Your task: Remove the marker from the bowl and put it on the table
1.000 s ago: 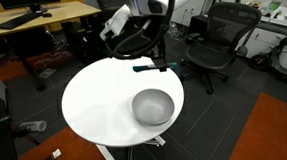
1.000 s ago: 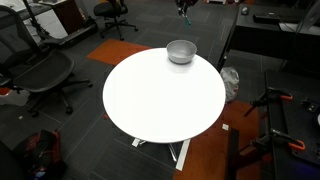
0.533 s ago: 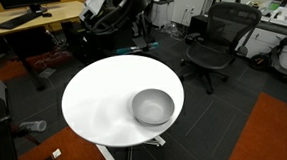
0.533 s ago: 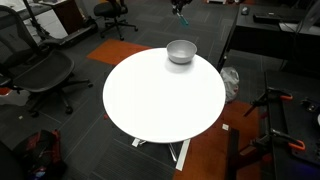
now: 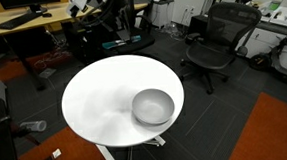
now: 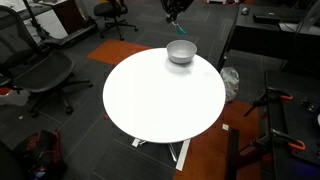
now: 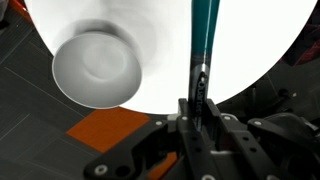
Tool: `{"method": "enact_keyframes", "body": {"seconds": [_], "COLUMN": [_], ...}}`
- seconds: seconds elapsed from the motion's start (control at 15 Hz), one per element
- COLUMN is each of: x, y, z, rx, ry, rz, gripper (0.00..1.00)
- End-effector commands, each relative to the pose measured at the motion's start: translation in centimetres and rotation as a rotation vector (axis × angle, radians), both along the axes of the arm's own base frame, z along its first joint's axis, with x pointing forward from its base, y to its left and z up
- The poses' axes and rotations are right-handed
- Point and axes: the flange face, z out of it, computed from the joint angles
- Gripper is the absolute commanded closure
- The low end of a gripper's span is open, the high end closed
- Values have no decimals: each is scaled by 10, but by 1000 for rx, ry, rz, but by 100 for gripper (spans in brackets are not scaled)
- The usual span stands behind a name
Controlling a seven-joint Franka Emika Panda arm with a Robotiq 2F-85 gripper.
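My gripper (image 7: 197, 112) is shut on the marker (image 7: 204, 35), a teal stick with a dark end that points out over the white table (image 7: 250, 50). The empty grey bowl (image 7: 97, 68) lies to the left in the wrist view. In an exterior view the gripper (image 5: 117, 40) hangs high beyond the table's far edge (image 5: 94, 93) with the marker (image 5: 110, 44) in it, well away from the bowl (image 5: 153, 106). In an exterior view the gripper (image 6: 172, 12) is above and behind the bowl (image 6: 181, 51) on the table (image 6: 160, 100).
A black office chair (image 5: 214, 46) stands beyond the table and a wooden desk (image 5: 29, 17) stands behind the arm. More chairs (image 6: 40, 75) stand beside the table. Orange carpet (image 5: 277, 132) lies on the floor.
The gripper has carried the marker up and sideways along the table's far edge, further from the bowl. The bowl has not moved.
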Motion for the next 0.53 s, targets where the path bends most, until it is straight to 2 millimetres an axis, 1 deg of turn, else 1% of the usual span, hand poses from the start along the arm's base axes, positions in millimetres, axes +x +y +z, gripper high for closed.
{"method": "enact_keyframes", "body": {"seconds": [0.0, 0.47], "x": [-6, 7], "y": [29, 78], "z": [7, 4], "rx": [10, 54], "ry": [17, 88], "rz": [7, -63], "gripper": [95, 95]}}
